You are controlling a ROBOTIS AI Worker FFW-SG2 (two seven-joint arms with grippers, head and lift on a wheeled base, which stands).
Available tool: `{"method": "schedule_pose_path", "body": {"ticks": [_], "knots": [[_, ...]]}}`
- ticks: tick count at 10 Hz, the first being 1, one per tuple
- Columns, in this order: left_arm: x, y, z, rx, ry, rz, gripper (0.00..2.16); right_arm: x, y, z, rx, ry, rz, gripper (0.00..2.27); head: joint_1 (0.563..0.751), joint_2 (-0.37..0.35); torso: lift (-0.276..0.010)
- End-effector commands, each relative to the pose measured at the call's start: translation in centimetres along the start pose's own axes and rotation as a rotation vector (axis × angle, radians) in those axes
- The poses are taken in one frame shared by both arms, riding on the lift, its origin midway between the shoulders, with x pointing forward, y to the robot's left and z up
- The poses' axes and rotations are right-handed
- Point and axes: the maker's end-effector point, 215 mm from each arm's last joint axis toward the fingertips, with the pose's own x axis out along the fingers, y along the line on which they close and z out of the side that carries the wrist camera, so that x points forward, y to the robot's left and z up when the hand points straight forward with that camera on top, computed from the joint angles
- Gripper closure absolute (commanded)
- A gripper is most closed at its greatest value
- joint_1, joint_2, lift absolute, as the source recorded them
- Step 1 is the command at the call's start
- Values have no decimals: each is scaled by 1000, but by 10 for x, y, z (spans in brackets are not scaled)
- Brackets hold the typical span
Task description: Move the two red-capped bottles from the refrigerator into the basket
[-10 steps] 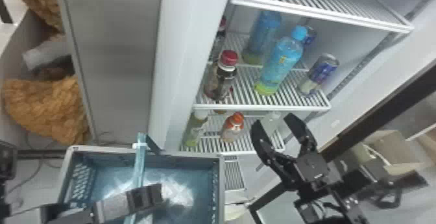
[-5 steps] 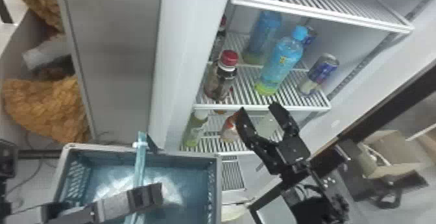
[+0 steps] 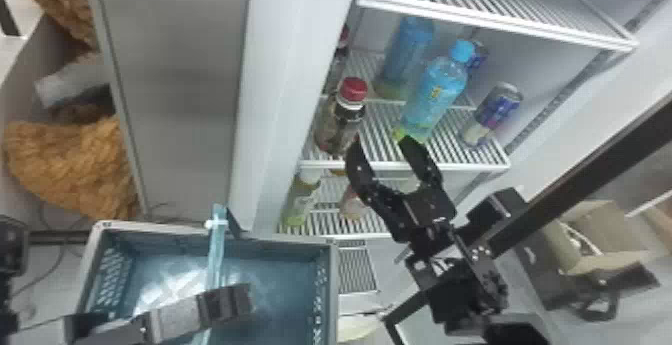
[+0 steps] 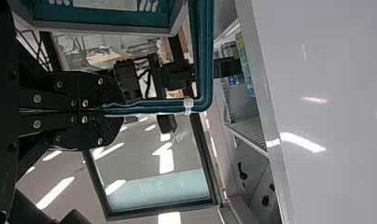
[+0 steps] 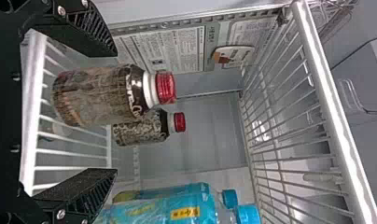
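In the head view, my right gripper [image 3: 382,152] is open at the middle shelf's front edge. The front red-capped bottle [image 3: 341,119] stands upright just beyond its left finger; the other red-capped bottle [image 3: 338,64] is behind, partly hidden by the refrigerator's side. From the right wrist, the front bottle [image 5: 100,95] appears between the fingers of the open right gripper [image 5: 115,112], ungripped, with the rear bottle [image 5: 142,128] deeper in. At lower left, my left gripper [image 3: 225,303] is over the basket [image 3: 175,228]. The left wrist view has this gripper [image 4: 114,110] shut beside the basket handle [image 4: 149,108].
Blue-capped bottles [image 3: 436,91] and cans [image 3: 492,114] stand right of the front bottle. A wire shelf [image 3: 500,24] spans above; more bottles sit on the lower shelf [image 3: 375,226]. The refrigerator's side wall [image 3: 285,94] rises behind the basket; a cardboard box [image 3: 595,239] is at right.
My right gripper has moved up and leftward, from beside the lower shelf to the middle shelf's front edge, staying open. The left gripper and bottles look unmoved.
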Motion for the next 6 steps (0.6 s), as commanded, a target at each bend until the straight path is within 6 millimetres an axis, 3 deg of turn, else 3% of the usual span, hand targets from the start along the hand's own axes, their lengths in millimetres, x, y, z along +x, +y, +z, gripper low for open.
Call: {"method": "schedule_pose_path", "body": {"ticks": [1,6], "knots": [[0,0,0,0,1,0,1207,14,5,-1,10,-11,13,122,695,-350,0],[1,0,-1,-1,5,-1,1207,49,14,-12,25,-11,31,124,695,-307,0]]}}
